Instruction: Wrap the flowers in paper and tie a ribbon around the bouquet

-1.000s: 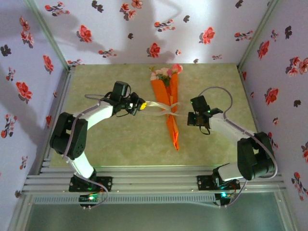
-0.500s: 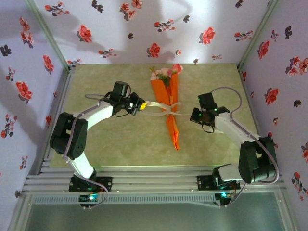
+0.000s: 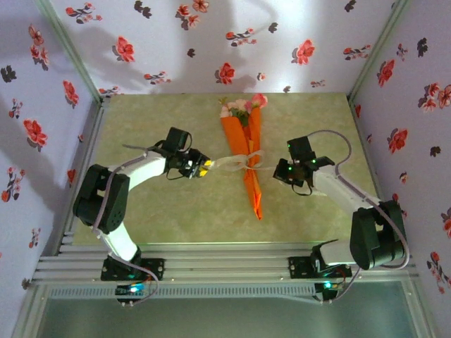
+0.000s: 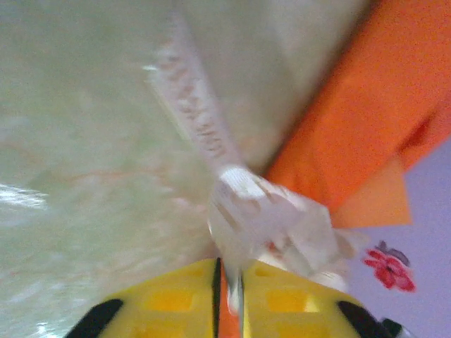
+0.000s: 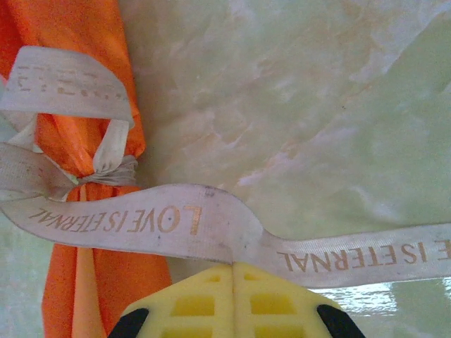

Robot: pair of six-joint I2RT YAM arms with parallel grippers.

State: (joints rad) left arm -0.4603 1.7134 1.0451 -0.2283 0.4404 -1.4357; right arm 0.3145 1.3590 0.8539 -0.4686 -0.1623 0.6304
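Top external: bouquet (image 3: 237,135) flat on table (image 3: 169,208) centre, flowers (image 3: 241,107) tucked in wide far end of paper (image 3: 252,186) cone, ribbon (image 3: 227,163) knotted round middle.
Left wrist: blurred; left gripper (image 4: 229,271) at ribbon tail, grip impossible to tell.
Right wrist: right gripper (image 5: 232,271) clenched on ribbon, beside paper.

Left wrist view: we find ribbon (image 4: 201,134) smeared, lettering unreadable. Right wrist view: we lose ribbon past right edge, bouquet (image 5: 70,21) past top and bottom. Overhead: ribbon's tie visible as a bow.

The bouquet (image 3: 248,151) and ribbon (image 3: 227,163) block the middle of the table (image 3: 141,113); sides bare.
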